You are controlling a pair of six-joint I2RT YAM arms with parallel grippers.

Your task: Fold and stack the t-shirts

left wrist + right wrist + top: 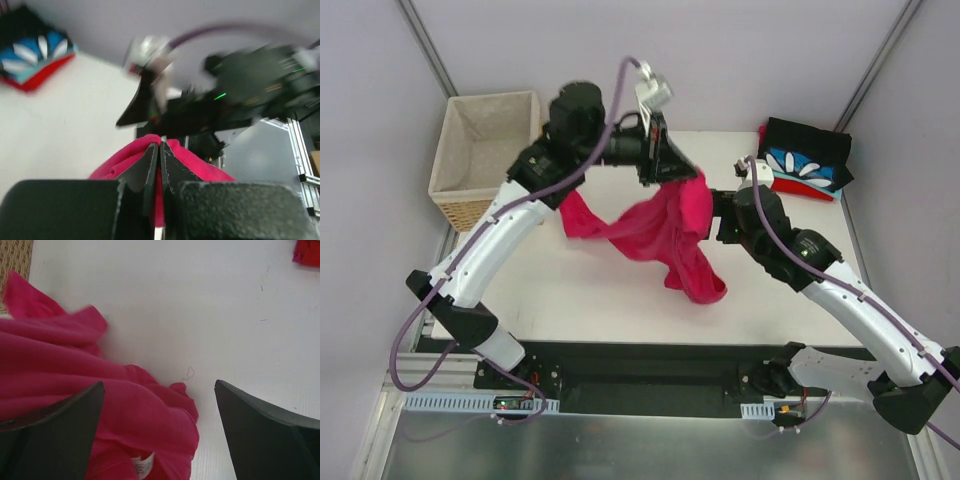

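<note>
The left gripper (159, 150), pressed shut on a bunched edge of the pink t-shirt (660, 230), holds it draped down to the table (570, 290), while the nearer right gripper (159, 385), spread wide, has the loose cloth at nine o'clock, seemingly under one finger.

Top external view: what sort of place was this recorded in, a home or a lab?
Probably a lab test cell: a white table boxed in by plain walls and metal frame posts, robot arms bolted at its near edge, with a wicker basket and folded t-shirts as props.
</note>
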